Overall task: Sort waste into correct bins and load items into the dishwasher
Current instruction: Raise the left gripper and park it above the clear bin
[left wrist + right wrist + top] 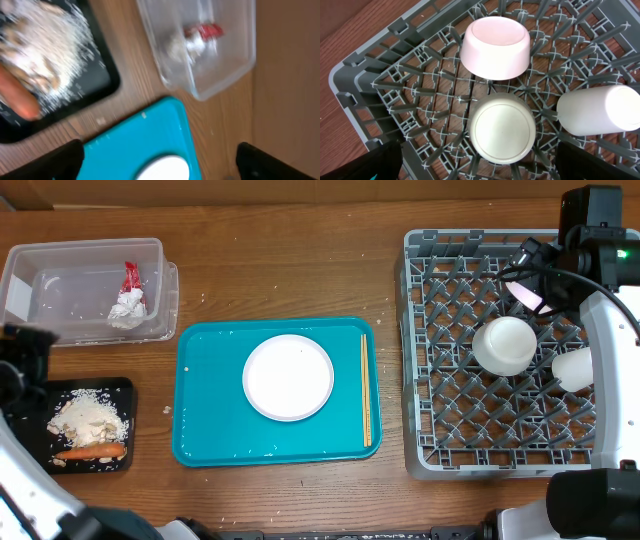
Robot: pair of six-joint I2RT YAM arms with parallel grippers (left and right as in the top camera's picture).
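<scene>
Left wrist: left gripper [160, 167] spread wide, nothing held; dark fingertips [47, 162] at the lower corners. Low in its view is the teal tray [140, 140] with the edge of the large plate [165, 169]. Ahead-left, black tray [102, 77] holding food scraps [45, 45] and carrot piece [17, 97]. Ahead-right, clear tub [240, 60] with red wrapper [207, 31] and silvery-white wrapper [180, 47]; all blurred.

Right wrist: right gripper [480, 167] wide open, empty, over dish rack [360, 75]. Just ahead, inverted bowl [502, 127]; beyond it, second bowl [495, 47], bottom up; right, cup [602, 116] on its side.

Overhead: chopsticks [366, 390] lie along the teal tray's right edge, between plate and rack, well apart from both grippers.
</scene>
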